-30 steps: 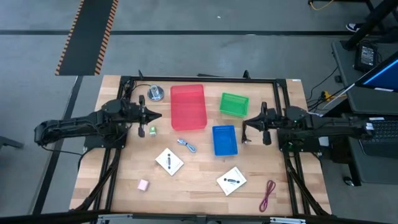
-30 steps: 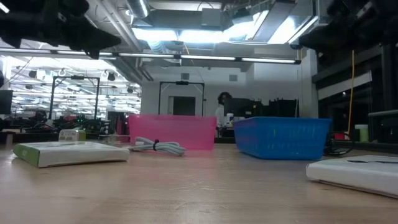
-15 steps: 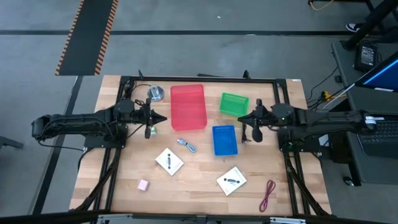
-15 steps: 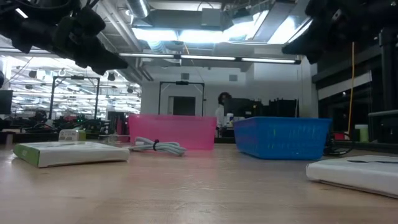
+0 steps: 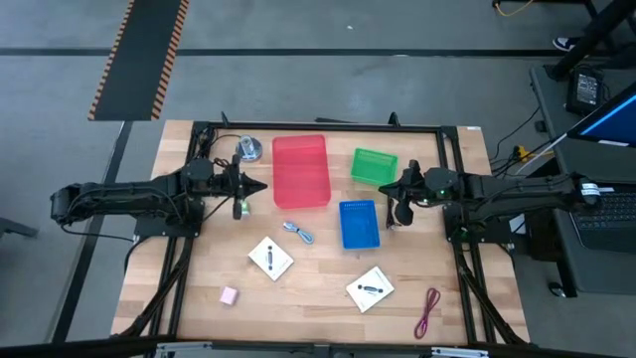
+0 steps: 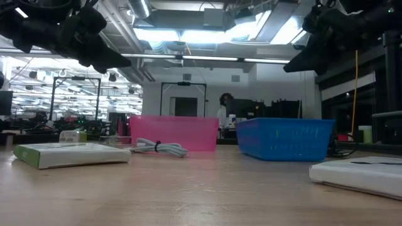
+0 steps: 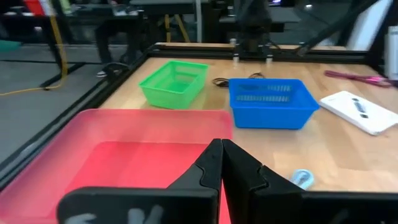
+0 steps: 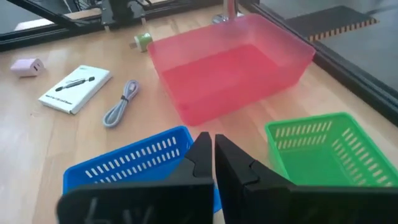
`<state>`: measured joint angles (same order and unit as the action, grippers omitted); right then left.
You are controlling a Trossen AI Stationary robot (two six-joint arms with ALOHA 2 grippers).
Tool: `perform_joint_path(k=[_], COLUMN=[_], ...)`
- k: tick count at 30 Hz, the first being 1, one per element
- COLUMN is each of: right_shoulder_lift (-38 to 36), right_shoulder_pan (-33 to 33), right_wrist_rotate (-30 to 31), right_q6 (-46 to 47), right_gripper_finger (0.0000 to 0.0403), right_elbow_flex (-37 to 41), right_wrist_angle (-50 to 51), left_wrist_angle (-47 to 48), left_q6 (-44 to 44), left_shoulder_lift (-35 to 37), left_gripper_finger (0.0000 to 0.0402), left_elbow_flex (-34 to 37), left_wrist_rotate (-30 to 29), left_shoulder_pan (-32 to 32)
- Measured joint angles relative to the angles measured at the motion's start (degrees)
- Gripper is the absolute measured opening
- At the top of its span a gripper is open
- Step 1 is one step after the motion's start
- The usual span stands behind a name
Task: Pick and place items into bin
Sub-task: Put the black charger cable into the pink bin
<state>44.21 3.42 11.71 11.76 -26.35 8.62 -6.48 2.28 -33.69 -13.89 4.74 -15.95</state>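
Both grippers hang shut and empty above the table. My left gripper (image 5: 260, 187) (image 7: 221, 152) hovers at the left side of the red bin (image 5: 301, 171), above the tiny green-white piece (image 5: 241, 208). My right gripper (image 5: 384, 189) (image 8: 207, 144) hovers between the green bin (image 5: 374, 166) and the blue bin (image 5: 360, 224). Flat on the table lie two white cards (image 5: 270, 258) (image 5: 370, 288), the pink cube (image 5: 229, 295), the dark red cord (image 5: 429, 311) and the silvery-blue piece (image 5: 297, 233), a coiled cable.
A round silver disc (image 5: 247, 149) sits near the far left corner, beside the red bin. The three bins stand in the far half of the table. A black frame rail (image 5: 318, 126) runs along the far edge. Bare wood (image 5: 318, 318) lies between the cards near the front edge.
My left gripper has moved toward the table's right, closer to the red bin, and dipped lower. My right gripper has moved toward the table's left, to the gap between the green and blue bins, also lower. Nothing on the table has moved.
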Motion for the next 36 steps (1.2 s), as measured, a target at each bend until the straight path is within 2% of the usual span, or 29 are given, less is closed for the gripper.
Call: perform_joint_path(k=[6, 12, 16, 27, 32, 36], right_shoulder_lift=[0.07, 4.05, 8.73, 19.95, 23.27, 25.03], right_shoulder_pan=[0.00, -2.22, -4.76, -12.75, -15.40, -16.13], right_wrist_rotate=[0.72, 6.73, 8.69, 8.57, 6.71, 3.38], right_q6=[2.45, 12.21, 18.61, 40.93, 47.87, 49.05], right_gripper_finger=[0.0000, 0.0000, 0.0000, 0.0000, 0.0000, 0.0000], right_elbow_flex=[-0.95, -8.93, -14.16, -22.23, -24.01, -24.04], right_wrist_angle=[3.00, 20.11, 29.52, 45.86, 47.09, 47.09], left_wrist_angle=[0.00, -0.34, -3.47, -11.37, -11.83, -12.57], left_q6=[0.00, 0.00, 1.25, 4.52, 4.55, 6.24], left_shoulder_lift=[0.00, 0.00, 0.00, 0.00, 0.00, 0.00], left_gripper_finger=[0.0004, 0.0004, 0.0004, 0.0004, 0.0004, 0.0004], left_elbow_flex=[0.00, 0.00, 0.00, 0.00, 0.00, 0.00], left_wrist_rotate=[-3.98, -4.38, -4.38, -4.38, -4.55, -6.61], left_shoulder_pan=[-0.01, -0.01, -0.01, -0.01, -0.01, -0.01])
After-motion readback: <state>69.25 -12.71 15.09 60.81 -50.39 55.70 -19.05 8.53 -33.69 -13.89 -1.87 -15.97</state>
